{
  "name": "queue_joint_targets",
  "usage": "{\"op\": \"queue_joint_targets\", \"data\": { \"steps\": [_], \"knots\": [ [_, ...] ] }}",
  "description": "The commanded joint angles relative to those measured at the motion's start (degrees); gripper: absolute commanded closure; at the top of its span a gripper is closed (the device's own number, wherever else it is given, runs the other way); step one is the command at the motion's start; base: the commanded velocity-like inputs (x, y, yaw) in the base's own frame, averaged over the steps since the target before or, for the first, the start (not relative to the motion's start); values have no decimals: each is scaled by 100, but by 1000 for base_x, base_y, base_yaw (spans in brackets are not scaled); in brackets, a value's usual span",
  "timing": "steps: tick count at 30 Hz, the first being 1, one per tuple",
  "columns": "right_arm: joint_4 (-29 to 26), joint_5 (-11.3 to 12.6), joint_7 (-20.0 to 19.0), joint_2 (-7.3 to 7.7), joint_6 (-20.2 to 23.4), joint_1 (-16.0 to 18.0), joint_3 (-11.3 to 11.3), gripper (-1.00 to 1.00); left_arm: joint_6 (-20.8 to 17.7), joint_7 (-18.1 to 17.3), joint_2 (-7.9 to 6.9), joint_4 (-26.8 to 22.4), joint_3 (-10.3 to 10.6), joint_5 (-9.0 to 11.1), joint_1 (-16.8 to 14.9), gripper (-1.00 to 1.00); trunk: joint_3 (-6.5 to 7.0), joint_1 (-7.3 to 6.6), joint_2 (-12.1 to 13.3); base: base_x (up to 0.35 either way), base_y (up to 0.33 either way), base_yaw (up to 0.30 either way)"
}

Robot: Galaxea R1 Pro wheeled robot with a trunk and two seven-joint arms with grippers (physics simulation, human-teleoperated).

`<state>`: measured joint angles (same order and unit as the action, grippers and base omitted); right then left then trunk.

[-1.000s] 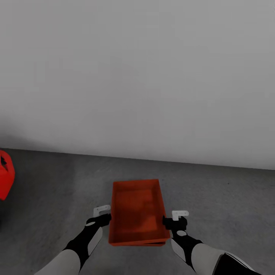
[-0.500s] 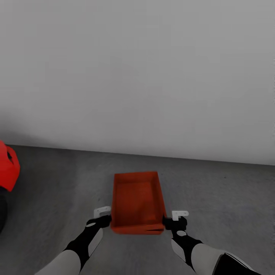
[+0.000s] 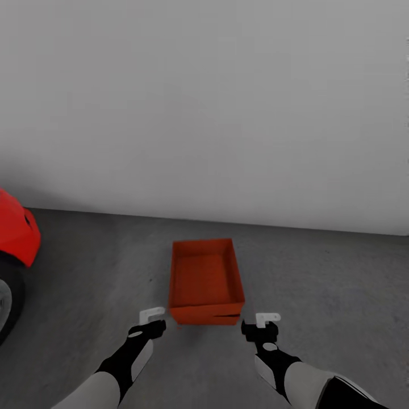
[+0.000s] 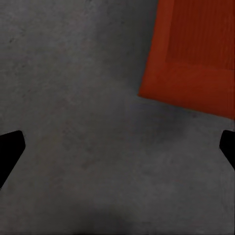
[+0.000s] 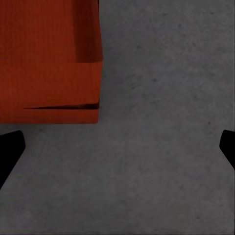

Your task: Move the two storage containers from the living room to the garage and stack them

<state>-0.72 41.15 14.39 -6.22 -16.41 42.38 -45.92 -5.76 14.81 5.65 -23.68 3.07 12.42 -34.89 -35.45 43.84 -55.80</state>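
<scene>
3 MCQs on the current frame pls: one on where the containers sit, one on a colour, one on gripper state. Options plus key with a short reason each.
1. Where is the stack of storage containers?
A. held between both arms
B. on the floor, ahead of both grippers
C. on a shelf

2. What colour is the car at the head view's left edge?
A. red
B. blue
C. white

3. How do the jaws stand?
A. both shut on the stack
B. left shut, right open
C. both open, holding nothing

Key: B, the stack rests on grey concrete floor past the left gripper and right gripper; A, its bodywork is red; C, both wrist views show fingertips wide apart over bare concrete.
</scene>
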Motion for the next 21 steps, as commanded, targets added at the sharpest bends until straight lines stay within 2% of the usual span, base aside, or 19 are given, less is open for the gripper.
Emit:
{"op": "queue_joint_targets", "data": {
  "steps": [1,21],
  "knots": [
    [2,42,22,-2,-11,2,-49,-100,-29,39,-3,-11,35,50,0,-100,-5,-3,-4,-347,0,0],
    [27,30,91,39,25,7,-47,-100,-14,31,2,-2,45,49,0,-100,-5,-3,-4,-330,0,0]
  ]
}}
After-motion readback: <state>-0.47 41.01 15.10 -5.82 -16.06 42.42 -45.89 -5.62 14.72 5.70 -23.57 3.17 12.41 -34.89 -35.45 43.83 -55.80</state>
